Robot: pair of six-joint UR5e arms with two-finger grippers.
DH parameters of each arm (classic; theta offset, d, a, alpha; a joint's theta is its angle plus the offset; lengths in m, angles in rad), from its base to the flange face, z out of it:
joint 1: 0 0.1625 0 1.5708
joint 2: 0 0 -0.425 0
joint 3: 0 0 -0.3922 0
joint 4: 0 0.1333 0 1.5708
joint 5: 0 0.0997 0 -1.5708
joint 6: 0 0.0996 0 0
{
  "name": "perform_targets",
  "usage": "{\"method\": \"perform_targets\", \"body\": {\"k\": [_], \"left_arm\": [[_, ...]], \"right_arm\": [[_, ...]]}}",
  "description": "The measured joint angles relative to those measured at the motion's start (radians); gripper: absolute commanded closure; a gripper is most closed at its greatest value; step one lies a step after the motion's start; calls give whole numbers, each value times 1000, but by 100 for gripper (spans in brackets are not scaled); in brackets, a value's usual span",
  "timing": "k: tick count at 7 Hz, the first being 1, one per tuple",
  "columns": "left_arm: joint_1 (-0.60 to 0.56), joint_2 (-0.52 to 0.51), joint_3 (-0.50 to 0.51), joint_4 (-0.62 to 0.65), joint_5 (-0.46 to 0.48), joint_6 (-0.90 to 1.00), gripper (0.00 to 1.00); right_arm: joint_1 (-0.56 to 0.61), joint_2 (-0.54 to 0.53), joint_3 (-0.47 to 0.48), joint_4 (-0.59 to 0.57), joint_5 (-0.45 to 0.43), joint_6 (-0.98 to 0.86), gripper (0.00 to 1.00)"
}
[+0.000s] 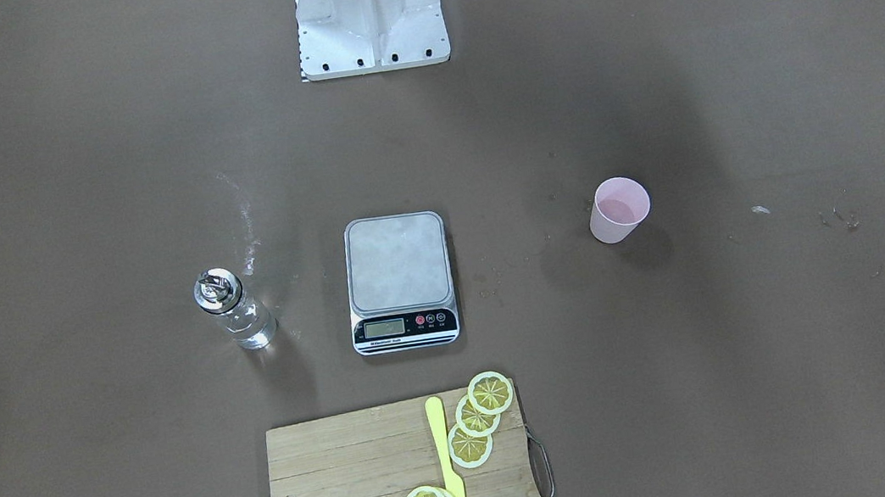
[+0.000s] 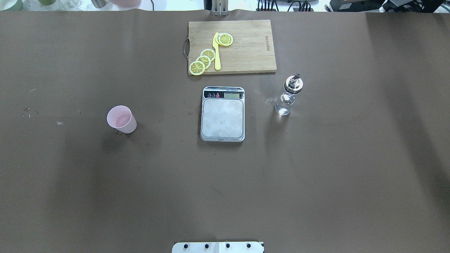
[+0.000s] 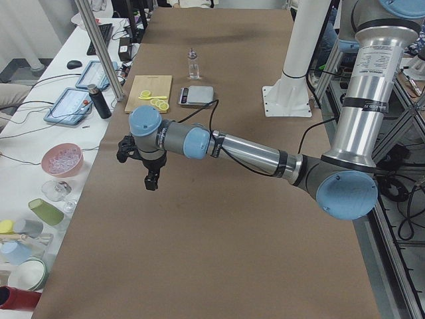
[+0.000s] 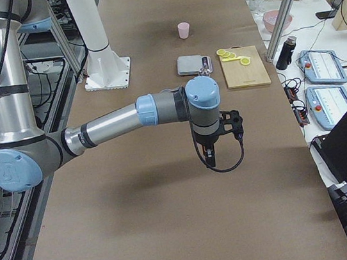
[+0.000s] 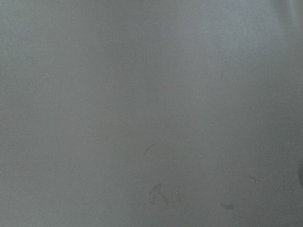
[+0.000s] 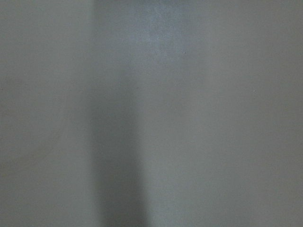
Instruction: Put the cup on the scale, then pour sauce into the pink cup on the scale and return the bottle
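Exterior right shows the cup well apart from the right tool, whose spread I cannot tell.

the scale is silver, black-fronted. the cup beside it is pale pink; the bottle seems clear, silver-topped.

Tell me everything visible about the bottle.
The bottle is slim and transparent, glass or clear plastic by its look, with a shiny silver pour-spout cap and clear liquid inside. It stands upright on the brown table, to the robot's right of the scale, apart from it. Nothing else touches it.
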Motion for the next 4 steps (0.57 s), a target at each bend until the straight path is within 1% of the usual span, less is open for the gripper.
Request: {"method": "perform_targets", "body": {"k": [2,4], "left_arm": [[0,-1,-5,1,-2,-2,3],[6,-39,-11,2,-1,-49,3]], "right_arm": [[0,-1,0,1,0,-1,0],[-1,-1,2,-1,5,5,0]]}}
